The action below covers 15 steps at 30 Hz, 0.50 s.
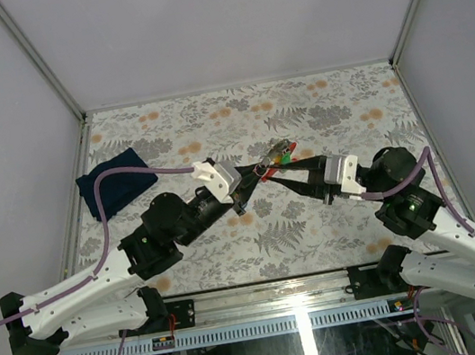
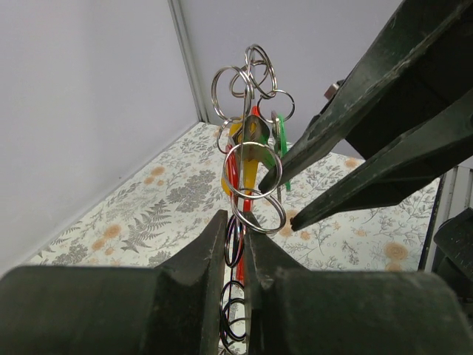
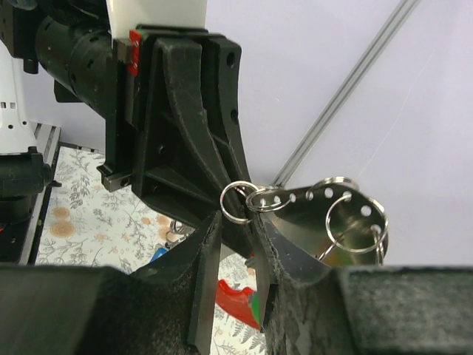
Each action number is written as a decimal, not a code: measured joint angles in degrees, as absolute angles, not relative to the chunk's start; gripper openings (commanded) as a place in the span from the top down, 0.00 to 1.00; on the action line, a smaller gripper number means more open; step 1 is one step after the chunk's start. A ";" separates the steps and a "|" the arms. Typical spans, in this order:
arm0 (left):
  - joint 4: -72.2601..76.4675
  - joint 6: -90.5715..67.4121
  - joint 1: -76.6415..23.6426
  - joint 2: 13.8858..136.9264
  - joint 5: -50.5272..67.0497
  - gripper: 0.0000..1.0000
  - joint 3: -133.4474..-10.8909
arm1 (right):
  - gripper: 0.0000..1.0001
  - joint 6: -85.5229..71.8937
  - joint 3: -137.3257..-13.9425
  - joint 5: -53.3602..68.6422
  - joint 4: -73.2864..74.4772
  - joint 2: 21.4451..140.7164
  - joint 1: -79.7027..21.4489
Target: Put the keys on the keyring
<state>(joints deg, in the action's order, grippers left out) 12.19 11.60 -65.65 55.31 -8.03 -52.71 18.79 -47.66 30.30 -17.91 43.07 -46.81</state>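
Both arms meet over the middle of the table, with the keyring bundle (image 1: pixel 276 154) in the air between them. My left gripper (image 2: pixel 236 222) is shut on the bundle's lower end, pinching dark rings and the red strap (image 2: pixel 246 200). Above it rises a cluster of silver rings (image 2: pixel 250 81) with yellow (image 2: pixel 247 170) and green (image 2: pixel 281 144) key tags. My right gripper (image 3: pixel 238 218) comes in from the right, jaws partly apart beside a small silver ring (image 3: pixel 238 201) at the fingertips. That ring links to the perforated metal fob (image 3: pixel 336 214). A red and green tag (image 3: pixel 244 302) hangs below.
A folded dark blue cloth (image 1: pixel 116 187) lies at the left of the floral table (image 1: pixel 317 109). White walls with metal corner posts (image 1: pixel 47 73) close in the back and sides. The left arm's cable (image 1: pixel 163 170) arcs over the cloth.
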 measured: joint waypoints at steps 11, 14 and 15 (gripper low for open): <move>12.29 13.39 -65.65 54.92 -8.01 1.00 -52.71 | 0.68 16.05 -45.47 29.04 -18.79 41.98 -46.81; 12.32 13.61 -65.65 54.89 -8.03 1.00 -52.71 | 0.66 16.03 -45.47 28.95 -18.76 42.00 -46.81; 12.32 13.61 -65.65 54.89 -8.03 1.00 -52.71 | 0.66 16.16 -45.47 28.93 -18.72 41.98 -46.81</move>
<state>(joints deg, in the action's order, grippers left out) 12.32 13.61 -65.65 54.89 -8.03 -52.71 16.16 -45.47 28.93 -18.72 41.98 -46.81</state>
